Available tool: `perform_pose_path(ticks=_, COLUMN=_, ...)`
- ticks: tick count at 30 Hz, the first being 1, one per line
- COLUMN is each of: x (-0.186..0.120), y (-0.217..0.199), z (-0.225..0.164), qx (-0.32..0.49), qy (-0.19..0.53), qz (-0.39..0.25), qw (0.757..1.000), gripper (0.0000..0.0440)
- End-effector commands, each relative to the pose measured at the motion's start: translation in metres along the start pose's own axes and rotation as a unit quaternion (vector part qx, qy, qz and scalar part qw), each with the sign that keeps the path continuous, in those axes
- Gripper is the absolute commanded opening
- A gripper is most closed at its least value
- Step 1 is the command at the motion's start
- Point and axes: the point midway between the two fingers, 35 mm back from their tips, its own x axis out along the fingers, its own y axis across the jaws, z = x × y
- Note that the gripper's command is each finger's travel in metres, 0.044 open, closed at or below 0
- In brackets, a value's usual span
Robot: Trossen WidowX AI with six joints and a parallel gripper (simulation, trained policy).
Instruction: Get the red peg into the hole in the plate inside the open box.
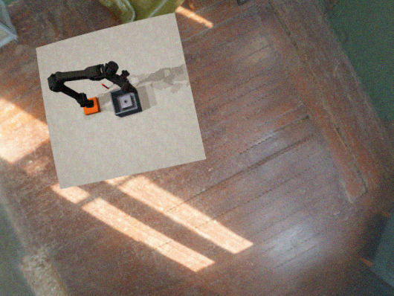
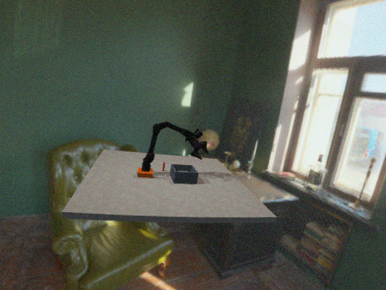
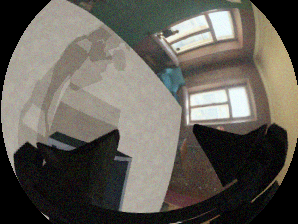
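Apart, red peg [image 1: 105,86] [image 2: 163,166] upright, well below open jaws [image 1: 128,88] [image 2: 202,152]

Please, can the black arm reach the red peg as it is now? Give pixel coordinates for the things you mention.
Probably yes: the red peg [image 1: 105,85] [image 2: 163,166] stands outside the box [image 1: 140,105] [image 2: 184,178], nearer the arm's orange base [image 1: 92,110] [image 2: 145,175], nothing seems to cover it, and the gripper [image 2: 202,152] [image 3: 156,129] is open and empty. The arm would need to fold back.
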Motion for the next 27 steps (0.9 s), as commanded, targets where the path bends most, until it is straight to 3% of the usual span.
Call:
perform_pose_path(ticks=1, x=-0.012, y=0.018, z=-0.002, qx=0.041, qy=0.003, qz=0.030, qw=0.999, gripper=0.0440)
perform_pose_path(ticks=14, x=-0.070, y=0.086, z=-0.015, qx=0.227, qy=0.054, qz=0.138, qw=0.962, gripper=0.0440)
perform_pose_path(ticks=27, x=-0.131, y=0.147, z=-0.046, qx=0.393, qy=0.166, qz=0.203, qw=0.881, gripper=0.0440)
